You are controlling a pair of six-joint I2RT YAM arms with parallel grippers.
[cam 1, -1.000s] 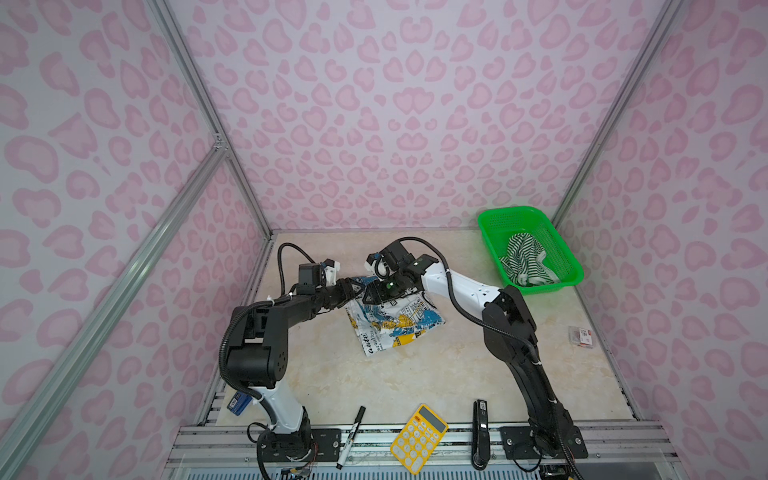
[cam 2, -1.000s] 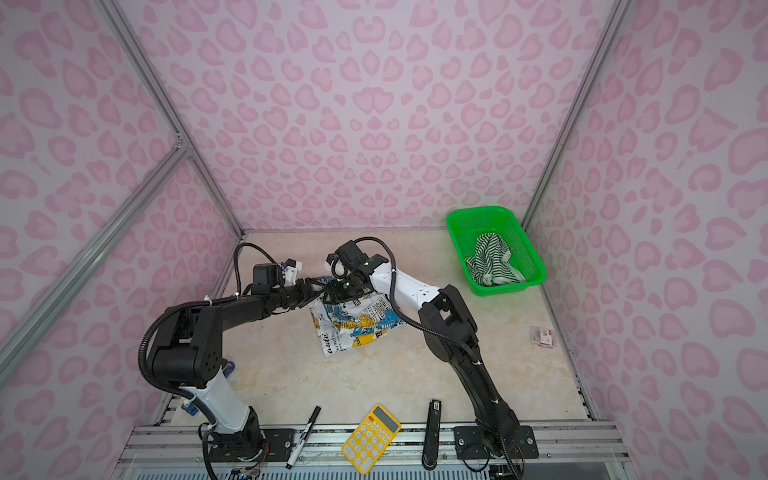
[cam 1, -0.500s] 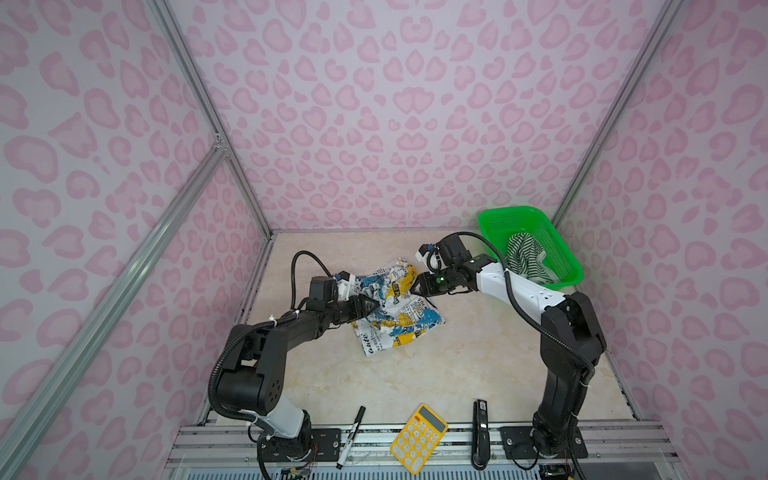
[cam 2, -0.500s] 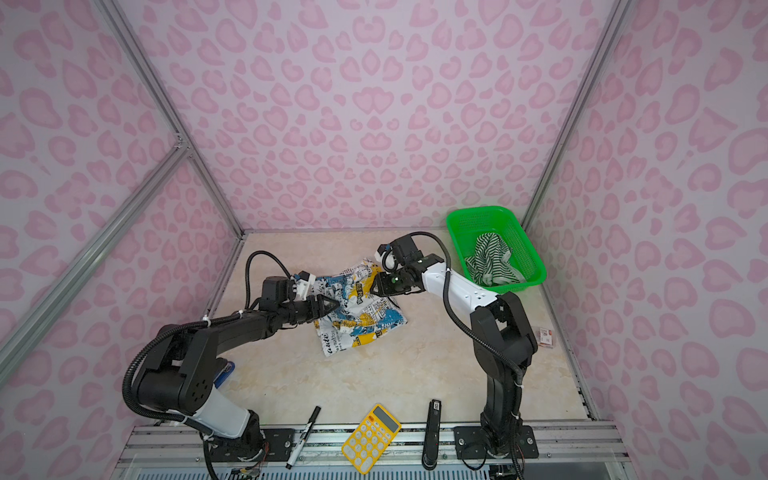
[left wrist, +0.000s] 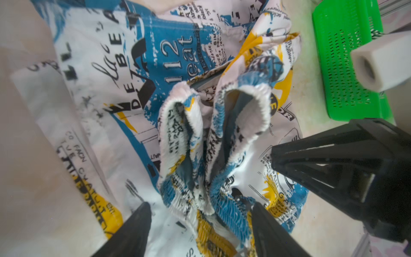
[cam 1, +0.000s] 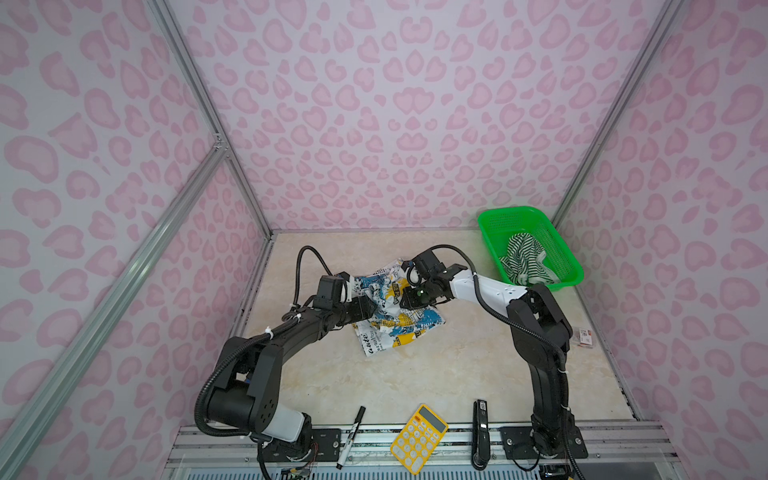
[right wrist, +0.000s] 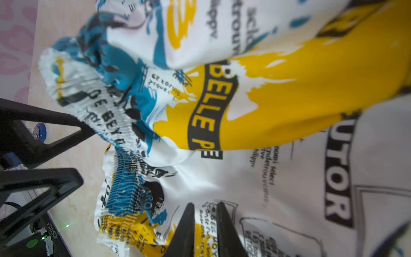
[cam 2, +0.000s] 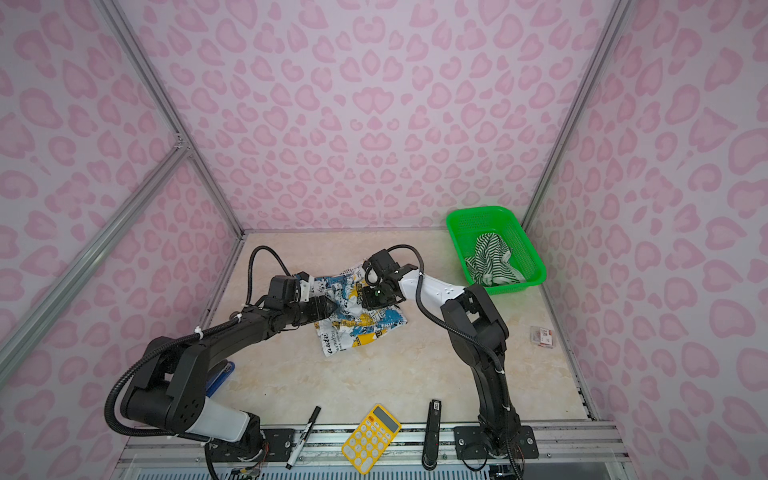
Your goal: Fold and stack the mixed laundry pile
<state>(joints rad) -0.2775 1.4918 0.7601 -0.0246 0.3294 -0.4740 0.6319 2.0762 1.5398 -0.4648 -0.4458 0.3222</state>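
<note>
Printed garment, white-blue-yellow, crumpled on table; striped garment bunched in green basket

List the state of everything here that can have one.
printed garment, crumpled on the table, not folded.
green basket, upright.
striped garment, bunched inside the green basket.
left claw, open, straddling a bunched fold of the printed garment.
right claw, nearly closed over the cloth; grip unclear.

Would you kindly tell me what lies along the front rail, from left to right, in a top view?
marker → yellow calculator → black bar-shaped gadget
</note>
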